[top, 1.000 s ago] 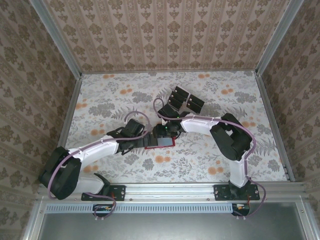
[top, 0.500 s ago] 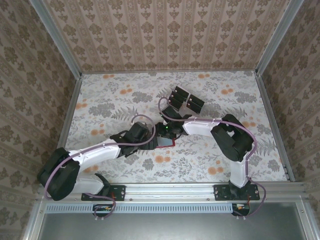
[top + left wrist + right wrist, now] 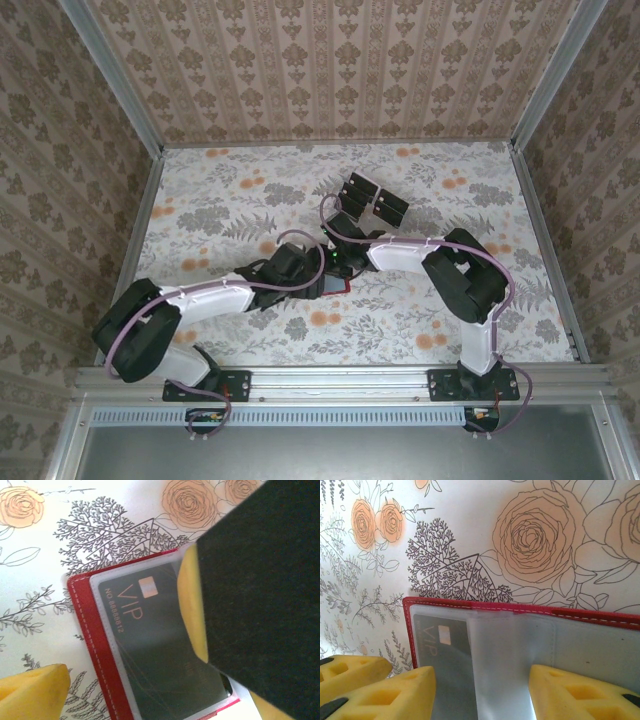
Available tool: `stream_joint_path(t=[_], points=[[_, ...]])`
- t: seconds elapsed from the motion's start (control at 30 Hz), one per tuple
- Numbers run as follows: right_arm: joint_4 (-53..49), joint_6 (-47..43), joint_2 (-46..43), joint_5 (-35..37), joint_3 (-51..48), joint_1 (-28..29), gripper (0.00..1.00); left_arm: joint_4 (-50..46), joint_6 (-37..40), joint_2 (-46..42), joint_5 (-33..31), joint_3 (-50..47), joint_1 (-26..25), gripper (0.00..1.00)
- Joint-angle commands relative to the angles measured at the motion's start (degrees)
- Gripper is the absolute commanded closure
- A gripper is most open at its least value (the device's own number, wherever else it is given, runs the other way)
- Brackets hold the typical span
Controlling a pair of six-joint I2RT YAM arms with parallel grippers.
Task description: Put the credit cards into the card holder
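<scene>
The red card holder [image 3: 334,288] lies open on the flowered table between both grippers. In the left wrist view the card holder [image 3: 95,645] has a black VIP credit card [image 3: 150,650] inside a clear pocket. My left gripper [image 3: 298,268] hovers over it, open, with one yellow fingertip [image 3: 32,690] beside the red edge. My right gripper [image 3: 482,695] stands open with its fingers [image 3: 570,692] down on the card holder [image 3: 470,607], a loose clear pocket leaf [image 3: 520,660] between them. The same card [image 3: 445,647] lies in the left pocket. More black credit cards [image 3: 356,192] sit behind.
A clear tiered rack [image 3: 372,203] holding the black cards stands just behind the grippers. The right gripper's black body [image 3: 260,590] covers the right part of the left wrist view. Patterned walls enclose the table on three sides.
The left arm has swung right and its gripper now sits close against the right gripper over the card holder. The right gripper has barely moved.
</scene>
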Motion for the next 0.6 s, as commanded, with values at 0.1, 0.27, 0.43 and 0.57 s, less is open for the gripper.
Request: stream_joint_path(t=[0.1,0.27,0.43,0.57], points=[[-2.74,1.23,0.48,-0.94,-1.94,-0.03,0.46,2.6,1.83,2.63,-0.21,1.73,-0.33,0.0],[-2.82,1.24,-0.25,-0.9,-2.15,0.01,0.46,3.81,1.7,5.59,-0.64,1.79,-0.31,0.0],[-2.98,1.14,-1.57,-1.16,-2.39,-0.34,0.46,4.5,0.63,6.8,-1.49,0.75,-0.45,0.0],[-3.08,0.41,-3.57,-1.26,-2.37,-1.18,0.46,4.83,-0.16,6.73,-1.84,-0.27,-0.45,0.0]])
